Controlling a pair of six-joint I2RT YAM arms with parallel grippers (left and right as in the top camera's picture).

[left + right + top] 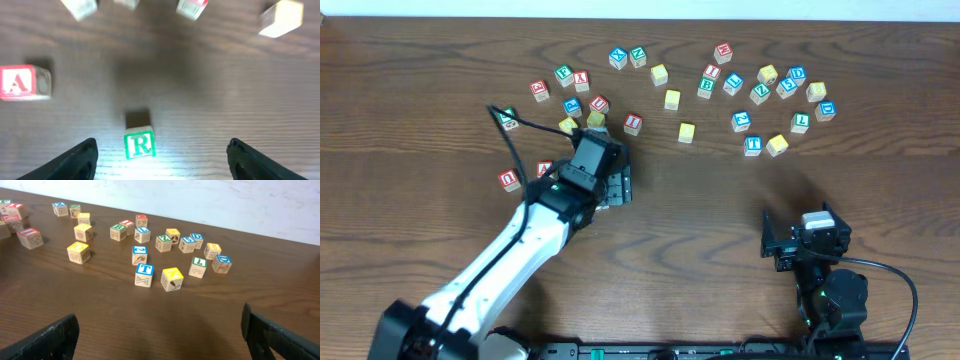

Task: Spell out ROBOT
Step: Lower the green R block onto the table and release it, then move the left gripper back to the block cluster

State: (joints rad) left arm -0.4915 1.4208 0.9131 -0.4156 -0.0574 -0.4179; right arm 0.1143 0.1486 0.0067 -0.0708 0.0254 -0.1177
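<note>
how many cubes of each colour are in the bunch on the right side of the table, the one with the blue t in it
red-lettered cubes: 2
green-lettered cubes: 3
blue-lettered cubes: 6
yellow-faced cubes: 3
total: 14

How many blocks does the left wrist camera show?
6. The green R cube bottom centre; red A cube at left; along the top edge, cut off and blurred, a pale cube, a second pale cube, a red-topped cube and a yellow cube. More may be off-frame.
</note>
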